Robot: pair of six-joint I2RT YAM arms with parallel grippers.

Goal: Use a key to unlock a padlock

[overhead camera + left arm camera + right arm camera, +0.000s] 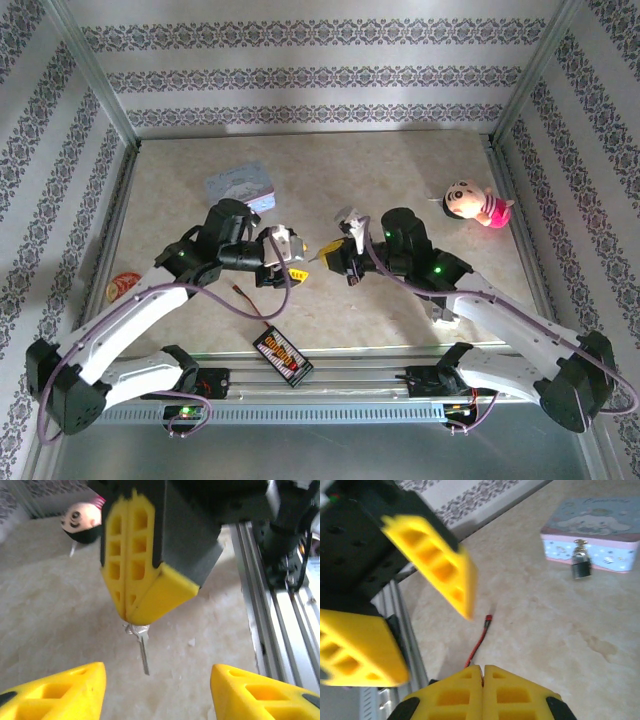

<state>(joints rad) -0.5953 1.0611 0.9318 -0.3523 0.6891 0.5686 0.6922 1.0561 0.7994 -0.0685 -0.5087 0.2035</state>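
- Jaws of the right gripper (131, 619) are pressed shut on the small, thin, silvery metal key (141, 647), pinched by its head.
- Key blade hangs out past the fingertips, its long axis roughly in line with the fingers, tip free above the beige table (60, 630).
- Left gripper (157, 670) faces it with jaws spread and nothing between them; the key hangs just off its tips.
- Small dark-and-silvery padlock (580, 564) sits upright against the front of the light-blue rectangular cartoon tin (600, 525), well apart from both grippers.
- From my right wrist view it lies ahead and off to the right of the shut fingers.
- From above, the tin lies just beyond the left arm. I judge that arm is coming to take the key from the right one.
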